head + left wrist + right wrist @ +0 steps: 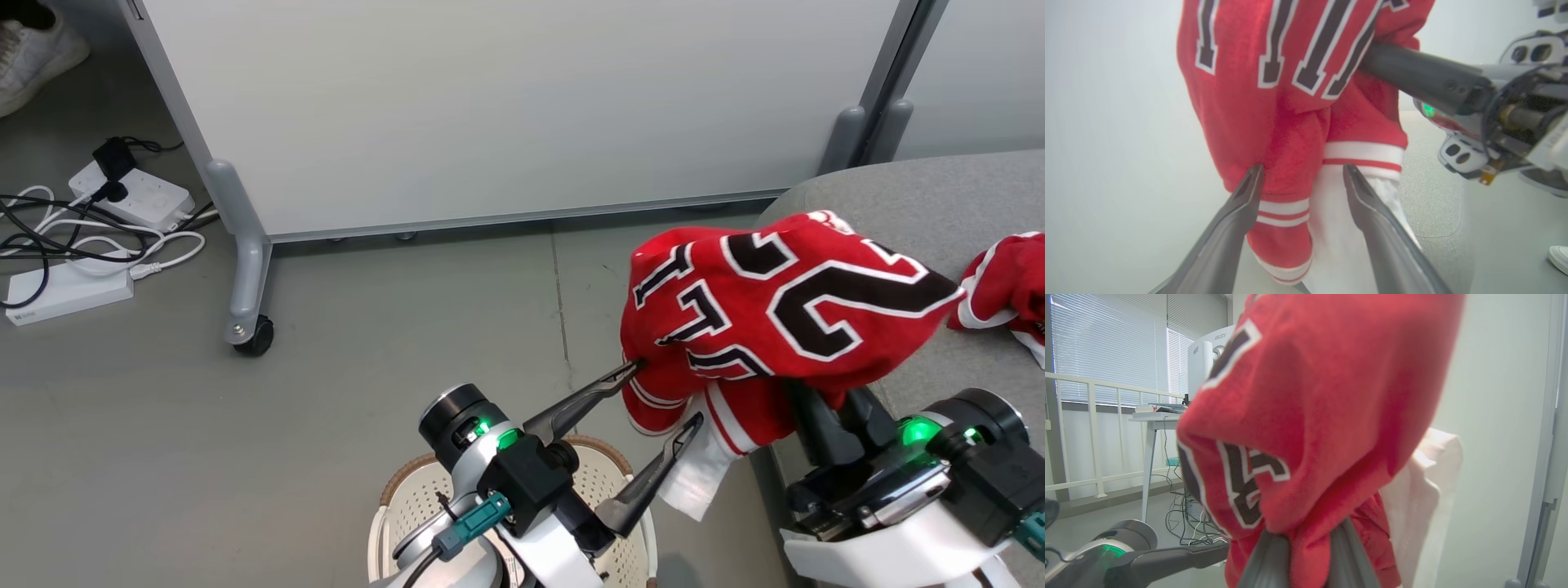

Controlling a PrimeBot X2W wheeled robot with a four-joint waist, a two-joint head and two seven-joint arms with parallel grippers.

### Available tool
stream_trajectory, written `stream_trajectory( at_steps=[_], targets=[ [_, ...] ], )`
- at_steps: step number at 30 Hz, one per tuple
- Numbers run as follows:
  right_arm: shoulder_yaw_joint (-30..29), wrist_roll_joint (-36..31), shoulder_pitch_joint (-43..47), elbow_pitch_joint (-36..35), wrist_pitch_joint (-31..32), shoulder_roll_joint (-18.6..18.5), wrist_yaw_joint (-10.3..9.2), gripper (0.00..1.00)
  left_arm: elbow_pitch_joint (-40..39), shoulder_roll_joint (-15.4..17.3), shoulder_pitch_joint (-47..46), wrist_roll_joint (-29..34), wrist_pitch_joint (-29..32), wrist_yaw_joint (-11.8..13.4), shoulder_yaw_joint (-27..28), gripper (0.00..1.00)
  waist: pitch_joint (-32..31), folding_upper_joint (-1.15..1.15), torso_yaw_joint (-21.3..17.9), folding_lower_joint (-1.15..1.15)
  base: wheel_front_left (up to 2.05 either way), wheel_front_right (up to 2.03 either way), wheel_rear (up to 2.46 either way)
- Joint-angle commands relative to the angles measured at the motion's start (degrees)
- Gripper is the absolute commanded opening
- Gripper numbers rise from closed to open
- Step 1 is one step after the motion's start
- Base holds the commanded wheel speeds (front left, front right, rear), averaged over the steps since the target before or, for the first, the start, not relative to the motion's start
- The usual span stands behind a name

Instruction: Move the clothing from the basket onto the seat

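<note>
A red jersey (775,310) with black-and-white lettering hangs in the air at the seat's near corner, draped over my right gripper (837,404). In the right wrist view that gripper (1308,543) is shut on a fold of the red cloth (1306,416). My left gripper (668,394) stands open at the jersey's lower left hem; in the left wrist view its fingers (1245,204) flank the striped cuff (1284,212) without pinching it. A second red garment (1004,278) lies on the grey seat (922,188). The cream basket (408,506) sits below my left arm, its inside mostly hidden.
A white partition panel (506,106) on a castered foot (253,335) stands behind. Power strips and cables (98,220) lie on the floor at the left, and a person's shoe (33,57) is at the top left. A desk with a monitor (1204,363) stands farther off.
</note>
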Motion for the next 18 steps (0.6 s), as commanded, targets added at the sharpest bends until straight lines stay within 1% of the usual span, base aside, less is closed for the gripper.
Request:
stream_trajectory(
  at_steps=[1, 8, 14, 18],
  targets=[
    [-0.93, -0.41, 0.37, -0.22, -0.33, 0.01, 0.13, 0.0, 0.11, 0.25, 0.75, 0.56, -0.06, 0.07, 0.69, 1.0, -0.12, 0.0, 0.03, 0.0, 0.0, 0.0, 0.0],
    [-5.97, -0.98, 1.79, 0.46, -0.33, 0.19, 0.13, 0.0, 3.13, 0.28, 3.2, 3.33, -0.06, -0.11, 2.13, 1.0, -0.69, 0.0, 0.11, 0.0, 0.0, 0.0, 0.0],
    [-10.42, -1.94, 3.77, 1.42, -0.33, 0.97, 0.13, 0.0, 5.58, 0.49, 5.58, 4.46, -0.06, -0.61, 1.34, 1.0, -1.02, 0.0, 0.17, 0.0, 0.0, 0.0, 0.0],
    [-13.27, -2.28, 5.51, 2.47, -0.33, 1.78, 0.13, 0.0, 7.32, 1.24, 7.34, 4.76, -0.06, -0.96, 0.65, 1.0, -1.15, 0.0, 0.0, 0.0, 0.0, 0.0, 0.0]
  ],
)
